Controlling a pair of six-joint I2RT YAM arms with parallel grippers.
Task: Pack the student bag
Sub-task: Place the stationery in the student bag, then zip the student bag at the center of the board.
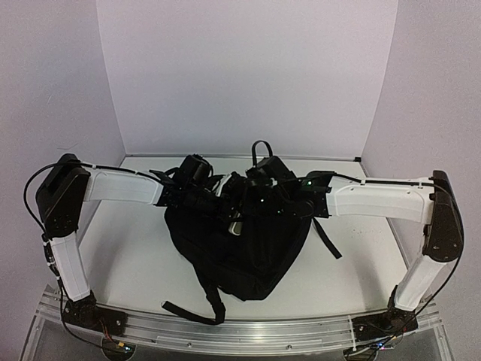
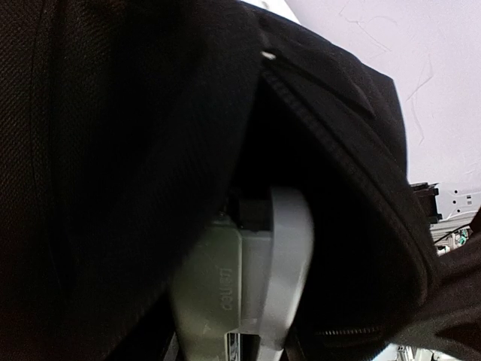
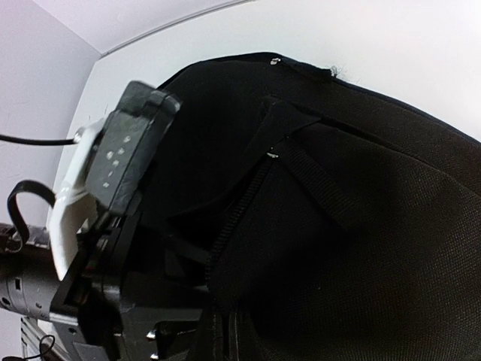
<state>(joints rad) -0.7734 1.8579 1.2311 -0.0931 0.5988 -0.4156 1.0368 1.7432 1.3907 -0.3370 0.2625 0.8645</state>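
The student bag (image 1: 240, 248), a large black backpack, lies in the middle of the table with its top towards the back wall. Both grippers meet at its top opening. My left gripper (image 1: 228, 210) is shut on a grey-white plastic item (image 2: 248, 286) with embossed letters and holds it inside the bag's open zipper mouth (image 2: 338, 173); its fingers are mostly hidden by the item and fabric. The item shows as a pale spot in the top view (image 1: 235, 223). My right gripper (image 1: 259, 199) pinches the bag's zipper edge (image 3: 225, 248) and holds the fabric up.
A shoulder strap (image 1: 203, 304) trails towards the near edge, and another strap (image 1: 327, 241) lies to the right of the bag. The left arm's wrist (image 3: 113, 173) sits close beside my right gripper. White walls enclose the table on three sides.
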